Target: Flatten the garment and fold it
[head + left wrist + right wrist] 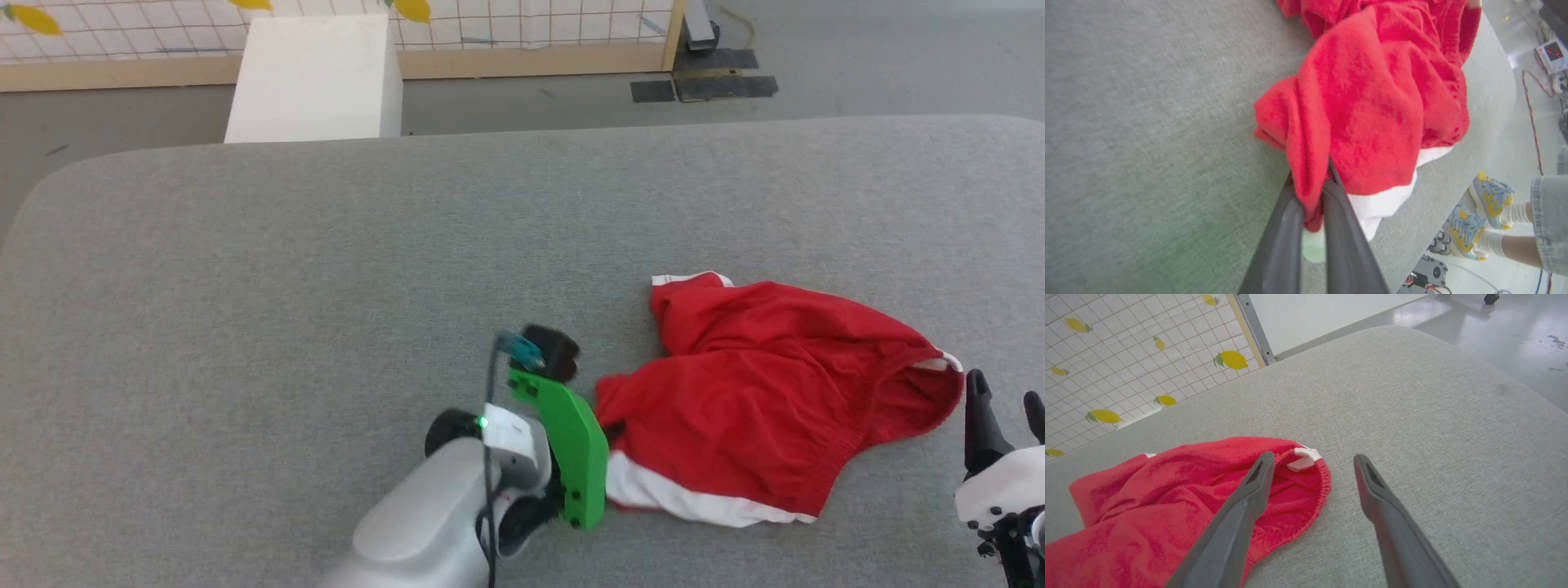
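The garment (pixel 767 392), red shorts with white trim, lies crumpled on the grey table (pixel 326 286) right of centre. My left gripper (pixel 608 429) meets its left edge, behind a green wrist plate. In the left wrist view the left gripper (pixel 1312 192) is shut on a fold of the garment (pixel 1372 102), red cloth pinched between the dark fingers (pixel 1280 241). My right gripper (pixel 1004 404) stands open just right of the waistband end. In the right wrist view the right gripper (pixel 1312 457) hovers over the garment (pixel 1167 498) at its gathered waistband edge, with nothing between the fingers.
A white box (pixel 314 77) stands on the floor beyond the table's far edge, before a tiled lemon-print panel (pixel 531 24). A person's feet in yellow-and-grey sneakers (pixel 1478 216) stand on the floor beside the table. Cables and a small meter (pixel 1549 53) lie there too.
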You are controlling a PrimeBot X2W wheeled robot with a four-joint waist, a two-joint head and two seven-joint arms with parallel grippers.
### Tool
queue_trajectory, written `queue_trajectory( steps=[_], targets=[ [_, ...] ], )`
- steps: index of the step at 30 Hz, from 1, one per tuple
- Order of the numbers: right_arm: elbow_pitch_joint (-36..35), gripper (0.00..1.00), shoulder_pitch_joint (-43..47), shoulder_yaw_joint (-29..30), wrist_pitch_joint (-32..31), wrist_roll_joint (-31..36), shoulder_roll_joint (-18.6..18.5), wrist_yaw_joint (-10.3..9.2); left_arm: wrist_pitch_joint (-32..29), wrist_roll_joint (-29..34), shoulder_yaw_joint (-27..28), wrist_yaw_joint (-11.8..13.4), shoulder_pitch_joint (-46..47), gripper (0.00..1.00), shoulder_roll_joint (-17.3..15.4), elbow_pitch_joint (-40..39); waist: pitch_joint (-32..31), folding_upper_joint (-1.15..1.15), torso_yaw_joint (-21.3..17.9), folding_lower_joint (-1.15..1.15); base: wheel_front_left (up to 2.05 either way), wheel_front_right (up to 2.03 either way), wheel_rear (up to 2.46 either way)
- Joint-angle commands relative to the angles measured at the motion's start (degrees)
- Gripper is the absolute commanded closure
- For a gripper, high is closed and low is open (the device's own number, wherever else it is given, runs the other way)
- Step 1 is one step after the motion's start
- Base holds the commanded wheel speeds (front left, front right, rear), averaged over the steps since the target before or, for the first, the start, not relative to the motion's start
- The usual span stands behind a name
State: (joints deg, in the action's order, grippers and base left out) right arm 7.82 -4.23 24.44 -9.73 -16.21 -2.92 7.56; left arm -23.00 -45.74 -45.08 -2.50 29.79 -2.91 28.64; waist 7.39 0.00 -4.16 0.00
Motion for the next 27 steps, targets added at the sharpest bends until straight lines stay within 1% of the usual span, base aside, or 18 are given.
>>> queue_trajectory(
  steps=[1, 5, 8, 11, 14, 16, 20, 23, 25, 27],
  targets=[
    [0.2, 0.0, -1.1, -0.4, 0.5, -0.2, 0.0, -0.08, 1.9, -1.1, 1.3, 0.7, 1.4, 1.0, 0.0, -0.5, -0.4, 0.0, 0.8, 0.0, 0.0, 0.0, 0.0],
    [0.9, 0.0, -1.3, -1.4, 0.8, -0.4, 0.0, -0.08, 8.5, -2.5, 6.7, 2.5, 3.3, 1.0, -0.5, -2.2, -1.4, 0.0, 2.0, 0.0, 0.0, 0.0, 0.0],
    [1.8, 0.0, -1.6, -2.2, 1.1, -0.5, 0.0, -0.08, 12.0, -3.4, 10.8, 4.2, 3.0, 1.0, -2.4, -4.4, -2.3, 0.0, 3.0, 0.0, 0.0, 0.0, 0.0],
    [2.7, 0.0, -1.9, -3.0, 1.4, -0.6, 0.0, -0.08, 14.0, -4.1, 14.2, 6.5, 1.2, 1.0, -5.2, -7.5, -3.2, 0.0, 4.5, 0.0, 0.0, 0.0, 0.0],
    [3.5, 0.0, -1.8, -3.5, 1.7, -0.7, 0.0, -0.08, 14.7, -4.6, 16.8, 9.5, -1.9, 1.0, -7.9, -10.3, -4.2, 0.0, 6.2, 0.0, 0.0, 0.0, 0.0],
    [4.1, 0.0, -1.6, -3.8, 1.9, -0.7, 0.0, -0.08, 15.0, -5.0, 18.8, 12.3, -4.9, 1.0, -9.9, -12.4, -4.8, 0.0, 7.6, 0.0, 0.0, 0.0, 0.0],
    [4.6, 0.0, -1.3, -4.4, 2.1, -0.7, 0.0, -0.08, 14.6, -6.1, 21.8, 17.0, -11.7, 1.0, -13.1, -16.2, -5.5, 0.0, 10.0, 0.0, 0.0, 0.0, 0.0],
    [4.6, 0.0, -1.3, -4.7, 2.2, -0.6, 0.0, -0.08, 13.7, -7.1, 23.1, 20.0, -17.4, 1.0, -14.9, -19.1, -5.6, 0.0, 11.6, 0.0, 0.0, 0.0, 0.0],
    [4.7, 0.0, -1.4, -5.0, 2.2, -0.5, 0.0, -0.08, 12.7, -7.7, 23.3, 21.5, -21.1, 1.0, -15.7, -20.7, -5.6, 0.0, 12.4, 0.0, 0.0, 0.0, 0.0],
    [4.7, 0.0, -1.5, -5.5, 2.1, 0.6, 0.0, -0.08, 11.4, -8.6, 22.8, 22.2, -24.8, 1.0, -16.0, -22.3, -5.5, 0.0, 12.9, 0.0, 0.0, 0.0, 0.0]
  ],
)
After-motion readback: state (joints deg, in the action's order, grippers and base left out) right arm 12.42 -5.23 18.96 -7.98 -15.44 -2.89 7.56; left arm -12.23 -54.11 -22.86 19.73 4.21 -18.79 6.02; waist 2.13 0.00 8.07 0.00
